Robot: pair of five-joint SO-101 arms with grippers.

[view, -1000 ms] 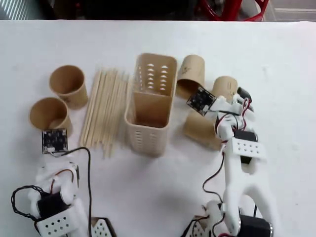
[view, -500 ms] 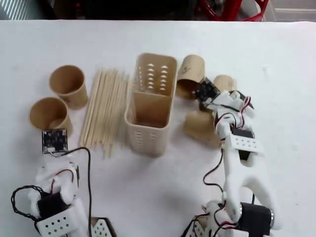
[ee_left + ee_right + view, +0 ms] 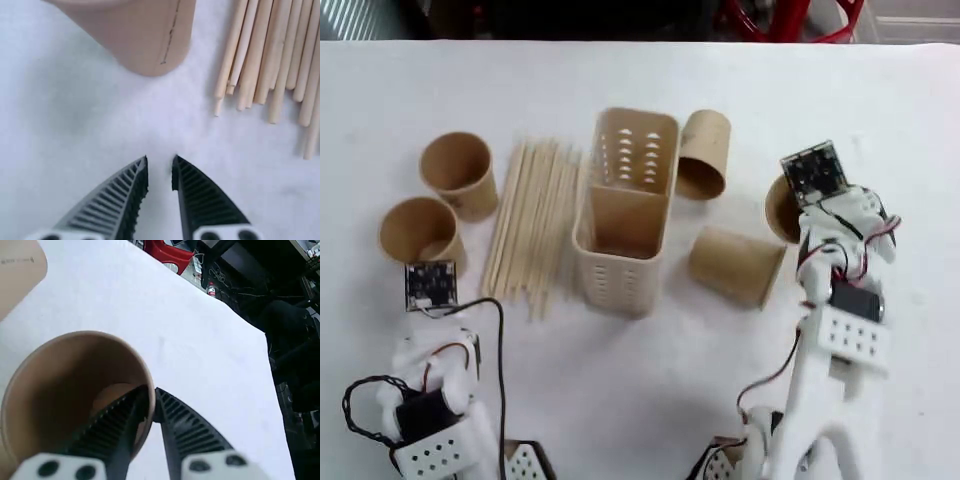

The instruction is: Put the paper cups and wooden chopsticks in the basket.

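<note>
Now that I have swung rightward, I am pinching my right gripper (image 3: 151,393) tight on the rim of one paper cup (image 3: 60,385), holding it well right of the basket (image 3: 618,275); carrying it into the basket is looking next.

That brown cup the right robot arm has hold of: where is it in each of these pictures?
High view: the held paper cup is right of the basket, partly under the arm's camera board.
Right wrist view: close up, mouth toward the camera, rim pinched by the right hand.
Left wrist view: a different cup, beside the chopsticks.
Shared landmark: the white table.
</note>
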